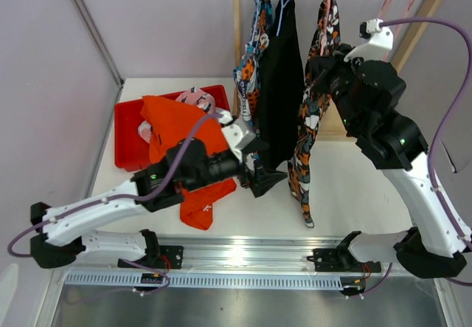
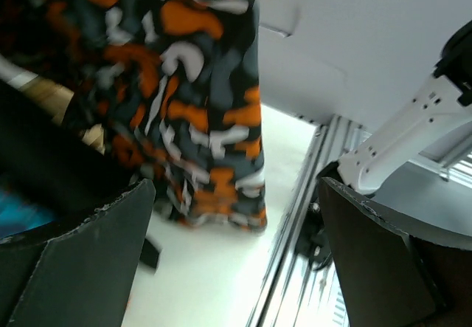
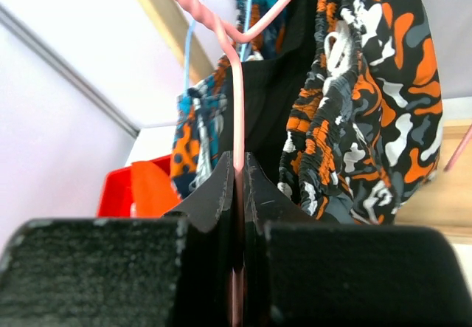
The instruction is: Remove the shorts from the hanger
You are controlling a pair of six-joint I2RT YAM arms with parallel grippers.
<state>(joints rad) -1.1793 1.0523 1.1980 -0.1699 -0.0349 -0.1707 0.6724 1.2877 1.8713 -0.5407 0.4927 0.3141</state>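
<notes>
Three pairs of shorts hang on the wooden rack: blue with orange-white print (image 1: pixel 251 65), plain black (image 1: pixel 282 76) and orange-black-white blotched (image 1: pixel 313 113). The blotched pair hangs from a pink hanger (image 3: pixel 237 83). My right gripper (image 1: pixel 316 69) is shut on that hanger's wire, beside the blotched shorts (image 3: pixel 369 98). My left gripper (image 1: pixel 269 179) is open and empty, low between the black and blotched pairs; the blotched hem (image 2: pixel 199 113) hangs in front of it. Plain orange shorts (image 1: pixel 181 139) lie over the red bin (image 1: pixel 125 131), with pink printed shorts (image 1: pixel 193 98) behind.
The rack's wooden posts (image 1: pixel 237 24) and top bar stand at the back. Two more pink hangers (image 1: pixel 391 2) hang empty at the right. A metal rail (image 1: pixel 243 257) runs along the near table edge. A purple wall stands left and behind.
</notes>
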